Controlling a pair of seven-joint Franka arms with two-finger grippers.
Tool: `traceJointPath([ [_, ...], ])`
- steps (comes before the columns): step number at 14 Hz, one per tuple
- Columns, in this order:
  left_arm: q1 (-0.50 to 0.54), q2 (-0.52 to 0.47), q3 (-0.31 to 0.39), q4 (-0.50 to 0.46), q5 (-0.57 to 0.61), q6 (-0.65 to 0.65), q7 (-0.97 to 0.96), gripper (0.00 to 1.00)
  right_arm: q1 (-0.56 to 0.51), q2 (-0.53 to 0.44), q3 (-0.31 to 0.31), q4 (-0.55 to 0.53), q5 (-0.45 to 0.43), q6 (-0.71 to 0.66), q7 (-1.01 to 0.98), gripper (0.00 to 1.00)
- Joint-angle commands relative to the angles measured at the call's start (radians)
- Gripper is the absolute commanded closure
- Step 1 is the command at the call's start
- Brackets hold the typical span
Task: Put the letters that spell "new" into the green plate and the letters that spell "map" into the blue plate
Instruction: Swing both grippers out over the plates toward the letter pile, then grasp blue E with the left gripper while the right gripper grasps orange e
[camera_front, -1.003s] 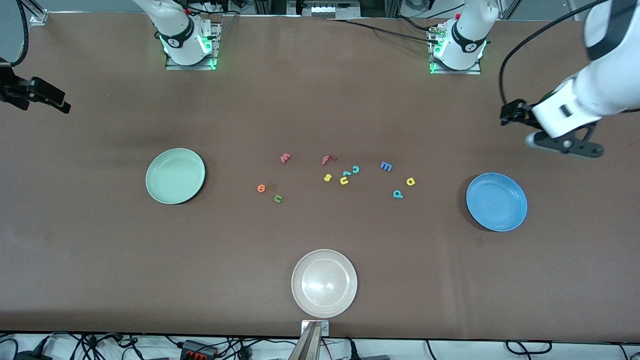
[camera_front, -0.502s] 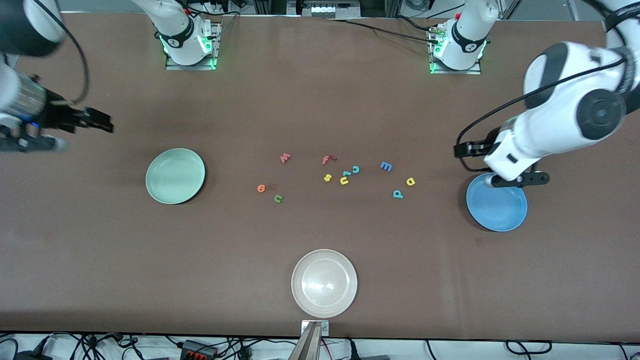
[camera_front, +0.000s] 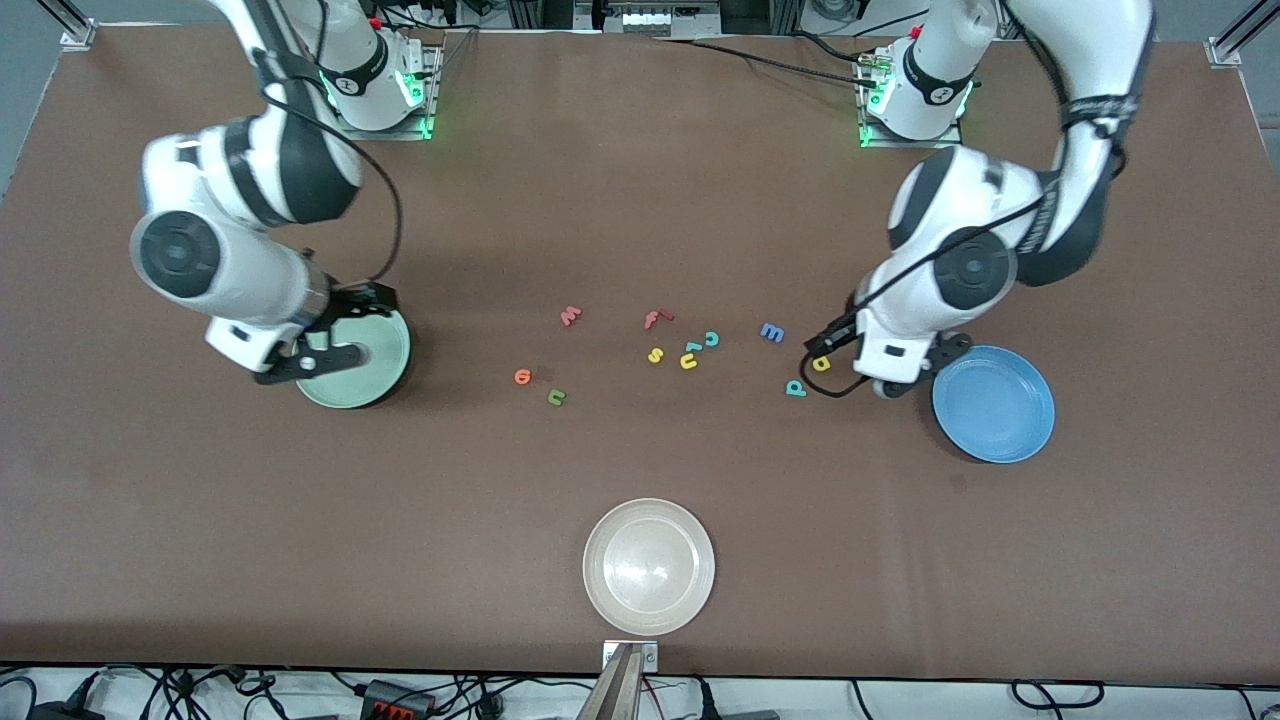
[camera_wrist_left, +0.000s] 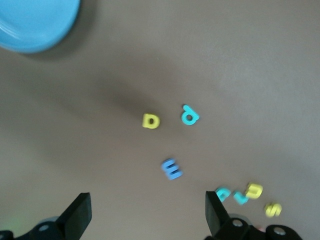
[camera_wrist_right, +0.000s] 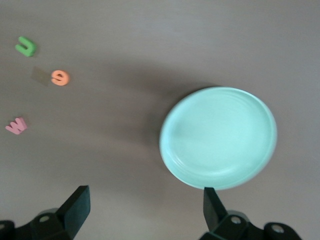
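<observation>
Swinging in from the table's ends since a moment ago, my left gripper now hangs over the yellow letter beside the blue plate, my right gripper over the green plate. Left wrist view: jaws wide, empty, blue "m" below. Right wrist view: jaws wide, empty.

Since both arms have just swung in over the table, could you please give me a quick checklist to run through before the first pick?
1. Left claw open, nothing held: ok.
2. Right claw open, nothing held: ok.
3. Round pale mint-green plate holds no letters: ok.
4. Round sky-blue plate holds no letters: ok.
5. Small blue toy "m", yellow round-bowled letter and teal stemmed letter lie apart on the brown table, each free to grasp: ok.
6. Left claw centred over one letter: not ok; it is over bare table near the blue "m".
</observation>
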Motion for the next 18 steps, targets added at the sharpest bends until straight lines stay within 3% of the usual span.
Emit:
traceJointPath([
  [1, -0.010, -0.017, -0.029, -0.163, -0.020, 0.201, -0.123, 0.00, 0.076, 0.079, -0.007, 0.034, 0.050, 0.041, -0.009, 0.00],
  [5, -0.037, 0.083, -0.043, -0.214, -0.020, 0.338, -0.126, 0.01, 0.171, 0.151, -0.007, 0.036, 0.059, 0.127, 0.005, 0.00],
  [8, -0.042, 0.153, -0.043, -0.214, -0.020, 0.425, -0.187, 0.24, 0.194, 0.222, -0.007, 0.036, 0.059, 0.236, 0.006, 0.00],
  [11, -0.053, 0.179, -0.043, -0.214, -0.019, 0.457, -0.209, 0.41, 0.210, 0.280, -0.005, 0.037, 0.059, 0.366, 0.006, 0.12],
  [13, -0.056, 0.175, -0.045, -0.214, -0.019, 0.456, -0.224, 0.48, 0.210, 0.298, -0.007, 0.037, 0.059, 0.409, 0.015, 0.28],
  [15, -0.056, 0.172, -0.046, -0.214, -0.019, 0.451, -0.230, 0.57, 0.220, 0.328, -0.007, 0.037, 0.059, 0.457, 0.044, 0.28],
  [18, -0.059, 0.166, -0.071, -0.218, -0.019, 0.444, -0.284, 0.57, 0.233, 0.352, -0.007, 0.039, 0.059, 0.491, 0.055, 0.30],
])
